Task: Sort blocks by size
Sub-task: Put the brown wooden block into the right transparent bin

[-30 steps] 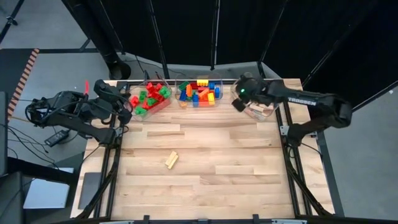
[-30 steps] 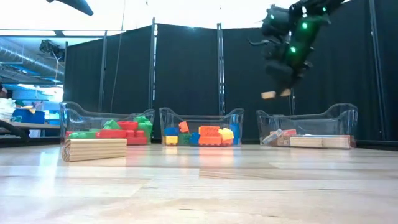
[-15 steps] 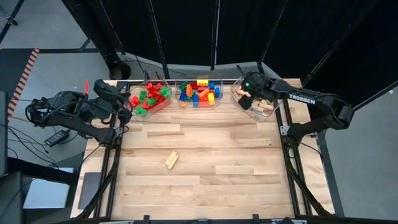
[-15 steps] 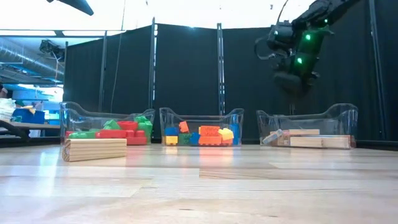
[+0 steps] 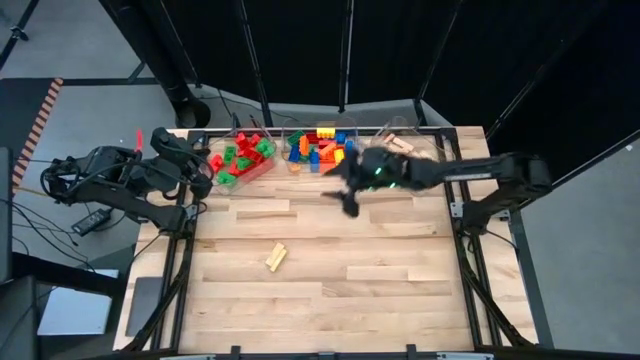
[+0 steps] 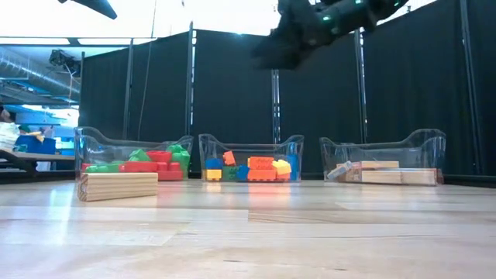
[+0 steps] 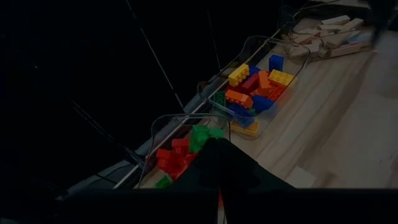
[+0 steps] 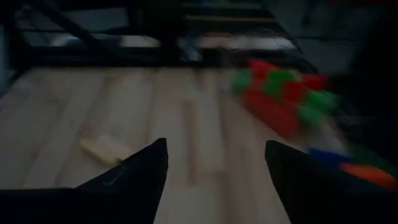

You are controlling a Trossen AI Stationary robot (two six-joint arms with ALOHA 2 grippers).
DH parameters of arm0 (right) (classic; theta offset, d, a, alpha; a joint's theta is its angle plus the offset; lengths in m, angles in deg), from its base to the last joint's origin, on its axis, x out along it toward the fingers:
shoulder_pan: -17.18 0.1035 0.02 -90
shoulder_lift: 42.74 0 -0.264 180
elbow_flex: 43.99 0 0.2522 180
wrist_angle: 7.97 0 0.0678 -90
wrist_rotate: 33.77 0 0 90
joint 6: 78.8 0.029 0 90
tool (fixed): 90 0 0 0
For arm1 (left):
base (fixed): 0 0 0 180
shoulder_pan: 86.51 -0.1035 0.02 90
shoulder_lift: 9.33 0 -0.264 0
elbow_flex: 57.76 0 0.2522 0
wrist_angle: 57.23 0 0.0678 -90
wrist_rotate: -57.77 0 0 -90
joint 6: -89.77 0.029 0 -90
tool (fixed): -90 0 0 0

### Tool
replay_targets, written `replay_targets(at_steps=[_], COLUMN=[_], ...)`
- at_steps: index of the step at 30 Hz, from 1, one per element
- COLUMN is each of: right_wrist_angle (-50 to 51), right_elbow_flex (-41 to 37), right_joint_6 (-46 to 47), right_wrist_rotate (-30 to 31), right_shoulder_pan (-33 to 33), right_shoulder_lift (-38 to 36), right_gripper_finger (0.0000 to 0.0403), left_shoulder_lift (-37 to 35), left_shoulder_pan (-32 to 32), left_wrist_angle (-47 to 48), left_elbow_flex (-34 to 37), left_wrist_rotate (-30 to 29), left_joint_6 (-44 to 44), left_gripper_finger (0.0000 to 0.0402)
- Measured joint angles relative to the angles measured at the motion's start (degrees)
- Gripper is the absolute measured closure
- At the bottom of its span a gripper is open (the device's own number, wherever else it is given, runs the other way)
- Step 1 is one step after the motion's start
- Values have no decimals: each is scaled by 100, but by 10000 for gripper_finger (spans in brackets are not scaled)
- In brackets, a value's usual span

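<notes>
One tan wooden block (image 5: 276, 257) lies flat on the table, left of centre; the low view (image 6: 118, 186) and the right wrist view (image 8: 102, 149) show it too. Other blocks fill three clear bins along the far edge. My right gripper (image 5: 340, 196) hangs open in the air in front of the middle bin (image 5: 322, 150), with nothing between its fingers (image 8: 214, 158). It points toward the table's left and near side. My left gripper (image 5: 205, 166) waits shut at the far left corner, beside the left bin (image 5: 240, 158).
The left bin holds red and green bricks (image 7: 186, 146). Mixed coloured bricks (image 7: 255, 87) fill the middle bin. In the right bin (image 5: 405, 145) lie tan wooden bars (image 6: 387, 174). Bare wood spreads from the bins to the near edge.
My right gripper has opened over the right bin and let go of a tan block, which has fallen in among the bars. It has then swung toward the table's left and near side, tipping from pointing down to nearly level.
</notes>
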Motion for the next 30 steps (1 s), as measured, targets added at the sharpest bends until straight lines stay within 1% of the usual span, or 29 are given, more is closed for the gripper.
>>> replay_targets(at_steps=[2,5,11,17,22,25,27,30], right_wrist_angle=[-476,-599,-571,-502,29,116,137,171], right_elbow_flex=[43,408,1611,2755,3580,3956,4143,4305], right_joint_6=[-62,-278,-758,-1618,-1726,-1733,-1733,-1733], right_wrist_rotate=[-23,-159,-690,-1527,-2289,-2728,-2882,-2892], right_shoulder_pan=[290,613,914,988,1061,1120,1159,1223], right_shoulder_lift=[425,1183,2565,3415,4108,4511,4752,5011], right_gripper_finger=[127,138,148,148,153,155,155,155], left_shoulder_lift=[0,0,0,0,0,0,0,0], left_shoulder_pan=[-1,1,0,-1,1,0,1,1], left_wrist_angle=[-6,-4,-6,-4,-2,5,9,9], left_elbow_flex=[1,1,1,1,1,1,1,1], left_wrist_rotate=[0,0,0,0,0,1,2,2], left_joint_6=[-1,-3,-23,-38,-36,-36,-36,-36], left_gripper_finger=[397,397,397,397,397,397,397,397])
